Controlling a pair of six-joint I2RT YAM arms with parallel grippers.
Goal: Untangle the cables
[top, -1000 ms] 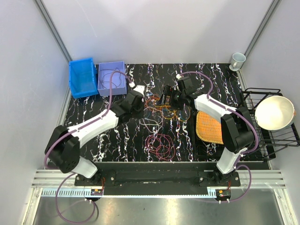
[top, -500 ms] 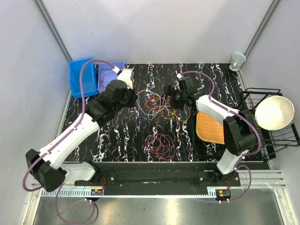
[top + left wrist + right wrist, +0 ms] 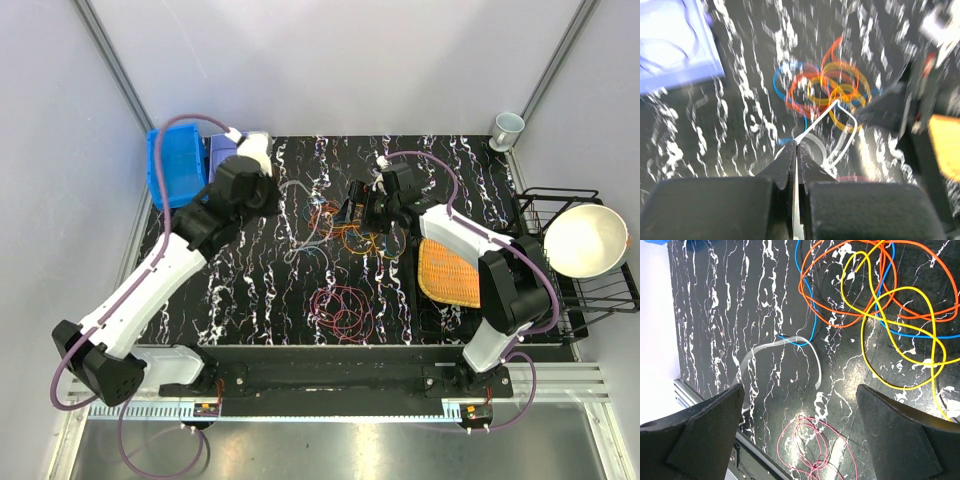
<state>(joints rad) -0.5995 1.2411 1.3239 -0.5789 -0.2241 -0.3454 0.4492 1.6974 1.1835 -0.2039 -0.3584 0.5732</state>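
A tangle of orange [image 3: 840,316], yellow [image 3: 874,315] and blue [image 3: 813,330] cables lies mid-table [image 3: 340,220]. My left gripper [image 3: 797,145] is shut on the whitish cable [image 3: 846,111]. It holds the cable above the table near the bins [image 3: 272,198], and the cable stretches from the jaw tips toward the tangle. Its slack loop shows in the right wrist view [image 3: 818,371]. My right gripper [image 3: 800,405] is open and empty over the tangle's right side [image 3: 352,212]. A magenta-red bundle [image 3: 342,305] lies apart, nearer the front; it also shows in the right wrist view [image 3: 825,450].
A blue bin [image 3: 175,165] and a lavender bin [image 3: 670,45] stand at the back left. An orange woven mat [image 3: 447,270] lies right of the tangle. A black wire rack with a white bowl [image 3: 585,240] stands at the right. A cup [image 3: 508,127] stands at the back right.
My left arm has lifted and swung back-left toward the bins, drawing the whitish cable out of the tangle. The right gripper has barely moved.
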